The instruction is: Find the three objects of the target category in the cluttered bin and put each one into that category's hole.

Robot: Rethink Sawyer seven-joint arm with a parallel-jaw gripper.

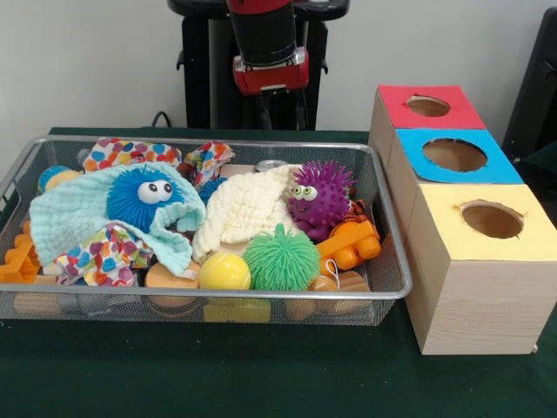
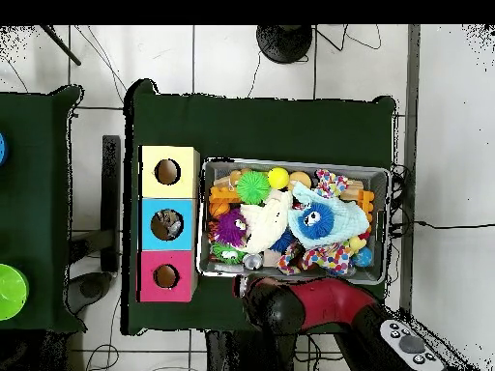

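The wire mesh bin (image 1: 393, 228) stands on the green table, full of toys and cloths; it also shows in the overhead view (image 2: 381, 220). One silvery can (image 1: 271, 165) peeks out at the bin's far rim, beside a cream cloth; it shows in the overhead view (image 2: 253, 261) near the robot-side rim. No other can shows in the bin. The blue-surround hole (image 1: 454, 155) is in the middle wooden box; something greyish shows inside it from above (image 2: 169, 224). My gripper (image 1: 280, 109) hangs just behind the bin's far rim, close above the can's side, holding nothing visible.
In the bin lie a purple spiky ball (image 1: 319, 193), a blue spiky ball (image 1: 144, 190), a green spiky ball (image 1: 280, 258), a smooth yellow ball (image 1: 224, 272), orange bricks (image 1: 350, 244) and cloths. Red-surround hole (image 1: 427, 105) and yellow-surround hole (image 1: 492, 219) flank the blue one.
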